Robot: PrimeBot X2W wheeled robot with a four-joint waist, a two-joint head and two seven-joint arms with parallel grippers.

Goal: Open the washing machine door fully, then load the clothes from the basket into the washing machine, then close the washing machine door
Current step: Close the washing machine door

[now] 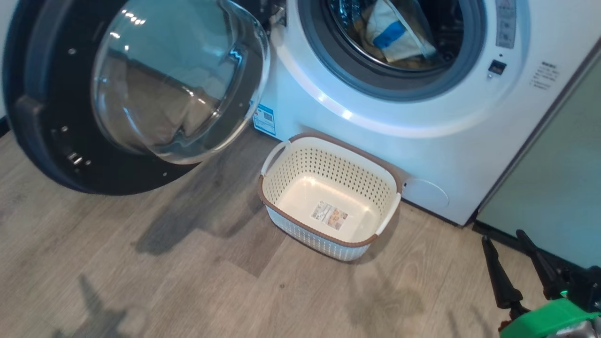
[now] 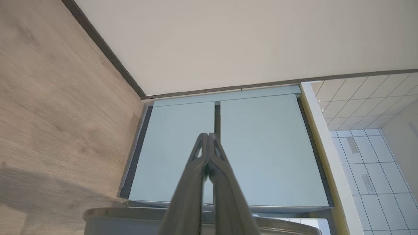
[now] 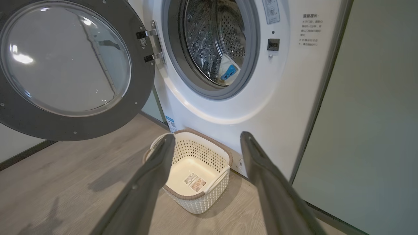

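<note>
Now the clothes point(image 1: 392, 35) lie inside the washing machine point(image 1: 422, 141), beside the basket point(image 1: 328, 188).

Wooden floor point(image 3: 81, 182) bears the basket point(image 3: 202, 204), low between the fingers point(image 3: 156, 169) of the right gripper point(image 3: 208, 137), just before the washing machine point(image 3: 261, 107)

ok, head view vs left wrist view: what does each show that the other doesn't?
Head view: washing machine door, swung open; washing machine with clothes in the drum; empty basket; open right claw.
Left wrist view: shut left claw, cream wall, white tiles.
Both: wood floor, pale green cabinet.
</note>
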